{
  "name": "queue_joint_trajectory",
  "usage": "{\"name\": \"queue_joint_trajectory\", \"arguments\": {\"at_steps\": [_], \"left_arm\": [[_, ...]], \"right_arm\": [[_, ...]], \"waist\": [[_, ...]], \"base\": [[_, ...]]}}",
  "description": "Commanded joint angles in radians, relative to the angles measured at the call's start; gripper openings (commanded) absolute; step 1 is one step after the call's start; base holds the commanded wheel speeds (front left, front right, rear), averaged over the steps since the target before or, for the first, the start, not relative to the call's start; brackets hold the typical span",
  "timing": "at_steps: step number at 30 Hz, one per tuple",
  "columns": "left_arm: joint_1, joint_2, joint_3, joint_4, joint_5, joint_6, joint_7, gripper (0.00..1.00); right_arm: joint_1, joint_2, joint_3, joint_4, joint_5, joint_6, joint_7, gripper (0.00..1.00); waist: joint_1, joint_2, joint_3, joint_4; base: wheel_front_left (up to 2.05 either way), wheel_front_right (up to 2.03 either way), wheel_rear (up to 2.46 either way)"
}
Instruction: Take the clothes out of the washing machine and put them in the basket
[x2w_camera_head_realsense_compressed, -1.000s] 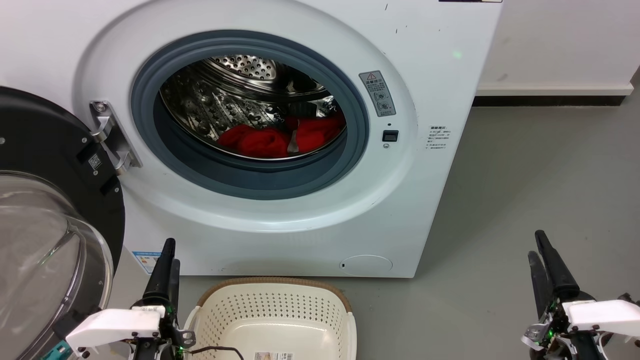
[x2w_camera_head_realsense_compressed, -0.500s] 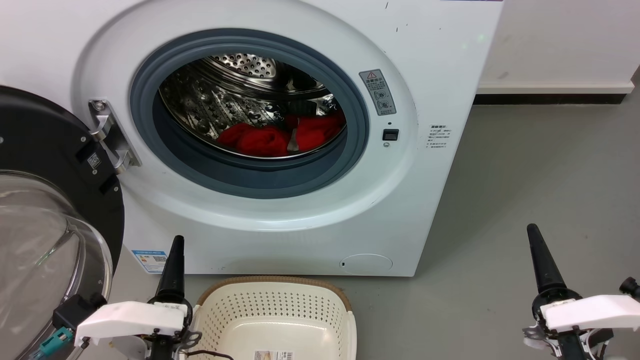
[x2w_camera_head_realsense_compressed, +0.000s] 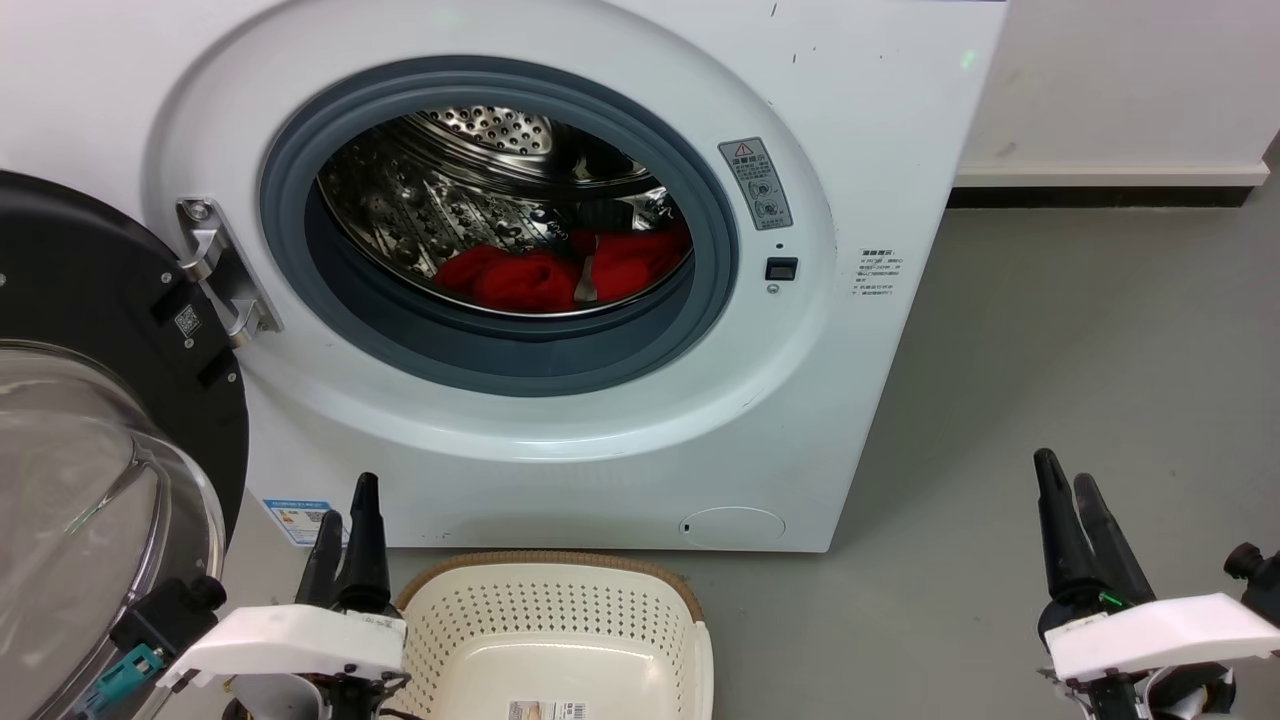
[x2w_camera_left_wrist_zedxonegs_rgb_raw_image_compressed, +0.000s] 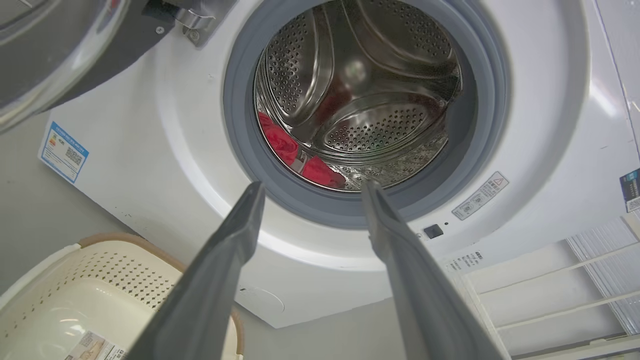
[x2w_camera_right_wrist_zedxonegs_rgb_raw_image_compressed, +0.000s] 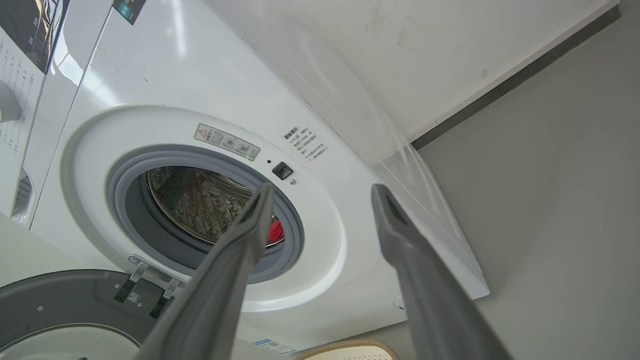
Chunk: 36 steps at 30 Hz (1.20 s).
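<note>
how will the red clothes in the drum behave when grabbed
Probably floppy: the red clothes lie in crumpled mounds, so they'd likely sag and trail from a pinch. They may drag over the grey gasket, since they sit low behind it in the drum.

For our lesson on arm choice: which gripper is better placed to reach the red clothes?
Probably left. The left gripper, open, sits below the porthole beside the basket, facing the red clothes. The right gripper, open, hangs right of the washing machine, over the floor.

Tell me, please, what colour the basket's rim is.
The rim is brown; the head view shows it best.
</note>
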Motion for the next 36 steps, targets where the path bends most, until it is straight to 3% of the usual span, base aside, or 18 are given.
{"name": "queue_joint_trajectory", "arguments": {"at_steps": [1, 36], "left_arm": [[-0.003, 0.002, -0.006, -0.022, 0.036, 0.001, -0.011, 1.0], [0.052, 0.003, -0.04, -0.082, 0.444, 0.035, -0.112, 1.0]], "right_arm": [[0.0, 0.0, 0.004, -0.024, -0.04, 0.0, -0.011, 1.0], [0.057, 0.001, 0.012, -0.123, -0.508, 0.0, -0.114, 1.0]], "waist": [[-0.0001, 0.0, 0.0, 0.0], [-0.0001, 0.0, 0.01, -0.001]], "base": [[0.0, 0.0, 0.0], [0.0, 0.0, 0.0]]}}
